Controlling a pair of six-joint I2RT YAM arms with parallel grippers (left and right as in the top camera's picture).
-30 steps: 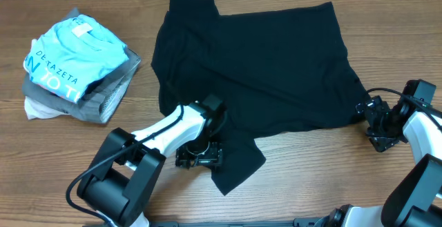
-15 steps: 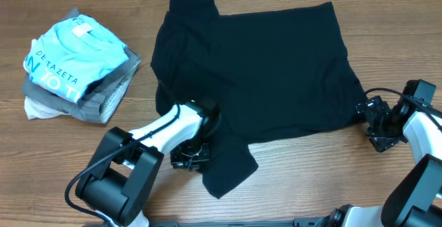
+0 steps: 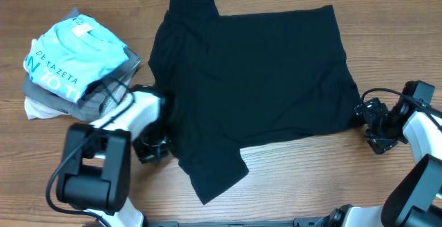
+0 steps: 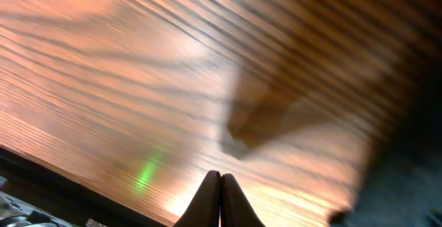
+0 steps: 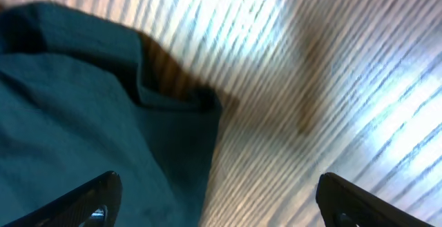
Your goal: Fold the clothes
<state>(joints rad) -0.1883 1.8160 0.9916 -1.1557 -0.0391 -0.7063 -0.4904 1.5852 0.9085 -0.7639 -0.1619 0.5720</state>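
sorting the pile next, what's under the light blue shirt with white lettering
A folded grey garment, then a white garment lowest. Only their edges show; the rest is covered.

The left gripper (image 4: 219,199) hangs with its fingertips pressed together over the blurred wood grain of the table (image 4: 138,82), with black cloth (image 4: 407,179) to their right.

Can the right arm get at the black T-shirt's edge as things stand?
Probably yes: the right tool is open, the black T-shirt lies right before it, and only bare table lies between.
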